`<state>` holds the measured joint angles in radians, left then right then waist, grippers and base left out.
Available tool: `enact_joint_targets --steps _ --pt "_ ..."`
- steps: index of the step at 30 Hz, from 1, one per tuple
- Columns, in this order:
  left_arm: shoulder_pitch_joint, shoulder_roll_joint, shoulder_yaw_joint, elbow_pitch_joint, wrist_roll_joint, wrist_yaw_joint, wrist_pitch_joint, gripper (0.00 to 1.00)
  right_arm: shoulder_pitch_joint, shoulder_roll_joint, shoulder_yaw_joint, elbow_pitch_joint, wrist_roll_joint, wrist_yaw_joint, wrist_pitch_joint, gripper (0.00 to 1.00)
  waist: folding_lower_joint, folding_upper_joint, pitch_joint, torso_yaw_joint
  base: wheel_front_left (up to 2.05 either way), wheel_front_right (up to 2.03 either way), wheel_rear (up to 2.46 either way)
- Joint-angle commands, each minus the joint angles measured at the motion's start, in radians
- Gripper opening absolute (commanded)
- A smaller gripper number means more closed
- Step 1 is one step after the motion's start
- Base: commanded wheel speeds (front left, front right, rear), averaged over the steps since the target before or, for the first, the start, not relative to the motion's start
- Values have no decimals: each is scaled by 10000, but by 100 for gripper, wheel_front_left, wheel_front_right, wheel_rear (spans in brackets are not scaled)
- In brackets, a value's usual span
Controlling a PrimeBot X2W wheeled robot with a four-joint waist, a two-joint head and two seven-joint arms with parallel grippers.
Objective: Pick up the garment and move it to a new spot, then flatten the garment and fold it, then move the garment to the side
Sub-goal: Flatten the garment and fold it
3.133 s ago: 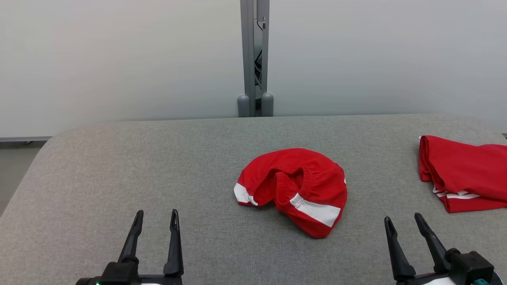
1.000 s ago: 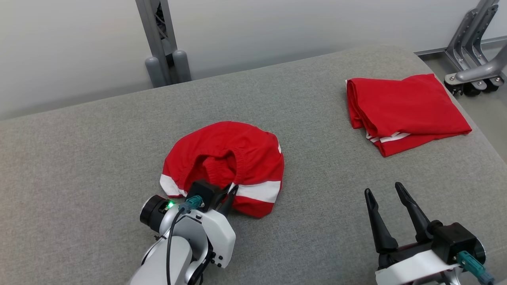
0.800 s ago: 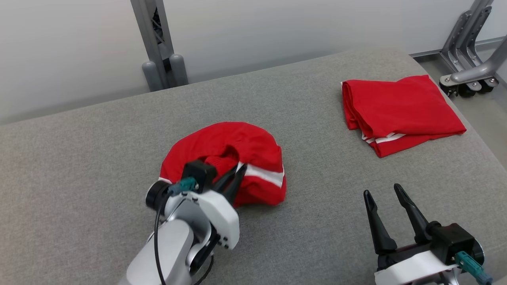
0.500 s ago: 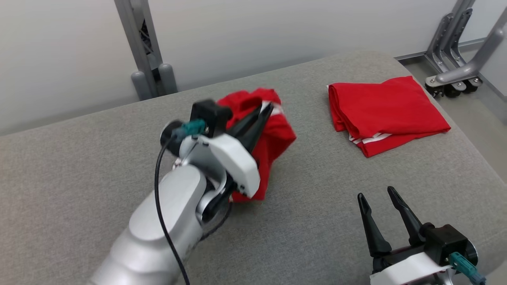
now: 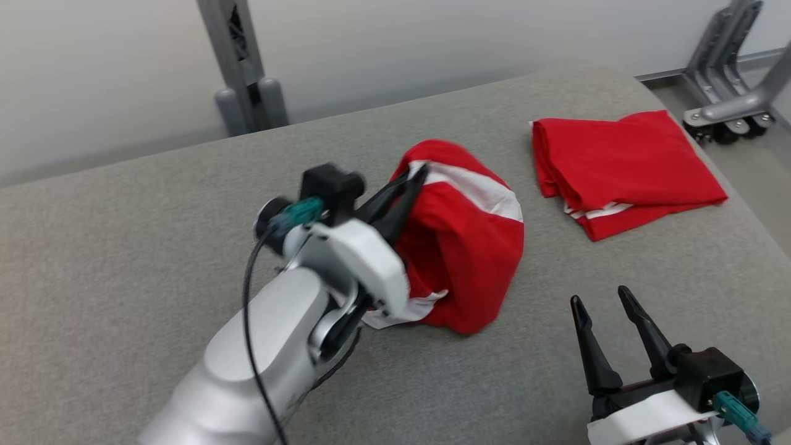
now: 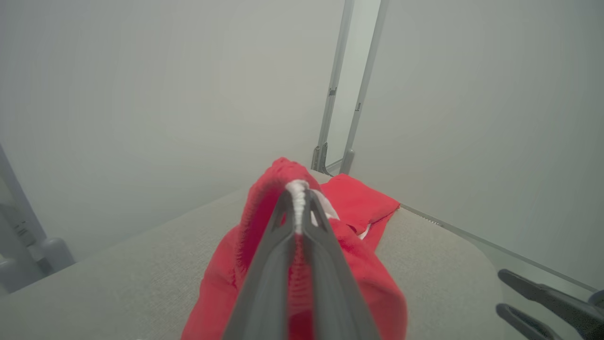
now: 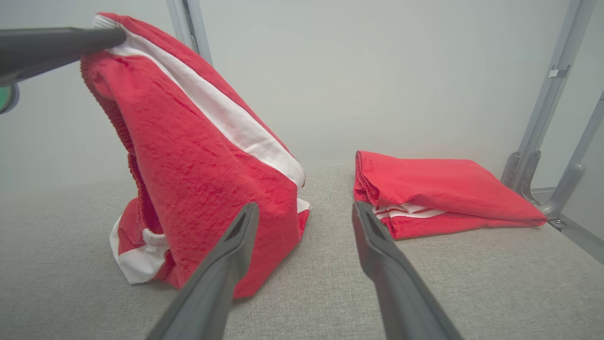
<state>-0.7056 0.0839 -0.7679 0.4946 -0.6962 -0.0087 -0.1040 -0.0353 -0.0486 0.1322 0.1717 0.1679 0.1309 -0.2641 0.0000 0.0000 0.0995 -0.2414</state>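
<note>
Red garment [image 5: 463,247] hung over the middle of the grey tabletop [image 5: 123,216], lower end touching it, its top edge clamped tight in the left pincer [image 5: 419,173]. Right pincer [image 5: 599,295] sat wide open nearby, empty. Folded red piece [image 5: 618,161] lay far right.

Grey fabric-covered table [image 5: 123,247]; pale plain wall [image 5: 93,62] behind; grey metal post [image 5: 232,49]; wheeled frame legs [image 5: 729,111] right.
</note>
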Motion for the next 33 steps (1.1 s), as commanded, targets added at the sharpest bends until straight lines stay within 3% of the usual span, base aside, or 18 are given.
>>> enact_joint_targets --steps 1,15,20,21,22,24,33 --pt "162 145 88 -25 -35 87 -112 0 39 -46 -57 -35 -48 -4 0 100 0 0 146 268 0 0 0" --pt "3711 1940 687 -2228 -807 961 -603 0 216 -46 -319 -122 -223 -4 0 100 0 0 137 1610 0 0 0" --pt "4526 2180 669 -2860 -1085 1156 -439 0 250 -60 -312 -80 -267 -4 0 100 0 0 64 1922 0 0 0" --pt "4616 2191 657 -2921 -1110 1195 -442 12 253 -65 -306 -68 -275 -4 0 100 0 0 41 1967 0 0 0" --pt "4692 2180 681 -2974 -1128 1279 -492 33 259 -69 -294 -51 -281 -4 0 100 0 0 16 2006 0 0 0" --pt "4834 2132 763 -3067 -1097 1442 -670 100 272 -75 -262 -19 -277 -4 1 100 0 0 -57 2063 0 0 0" --pt "5467 2197 1164 -3381 -760 2314 -1271 100 254 -130 -21 115 -142 -4 0 100 0 0 -562 2093 0 0 0"
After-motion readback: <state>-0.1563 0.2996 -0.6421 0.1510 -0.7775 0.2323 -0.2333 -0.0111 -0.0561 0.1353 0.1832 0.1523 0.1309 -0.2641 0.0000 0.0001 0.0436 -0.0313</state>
